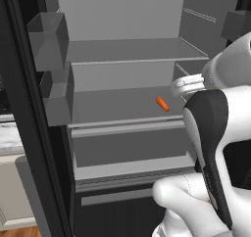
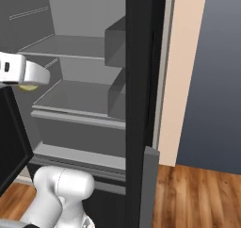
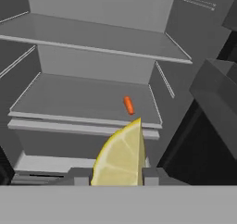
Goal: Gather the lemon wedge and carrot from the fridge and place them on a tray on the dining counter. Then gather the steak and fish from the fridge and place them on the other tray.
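The fridge [image 1: 122, 50] stands open in front of me, its grey shelves nearly bare. A small orange carrot [image 1: 163, 104] lies on the middle shelf toward the right, and it is also the carrot [image 3: 129, 105] seen from the hand. My gripper [image 3: 118, 177] is shut on a yellow lemon wedge [image 3: 121, 156], which sticks up between the two fingertips [image 3: 81, 177] just outside the shelf front. Under my white hand, the lemon wedge [image 2: 28, 87] peeks out. The steak, fish, trays and dining counter are out of view.
Grey door bins [image 1: 49, 40] hang on the open left door, and more bins [image 2: 115, 43] on the open right door [image 2: 141, 104]. A marble worktop on beige cabinets [image 1: 7, 133] sits at the left. Wooden floor [image 2: 197, 194] lies at the right.
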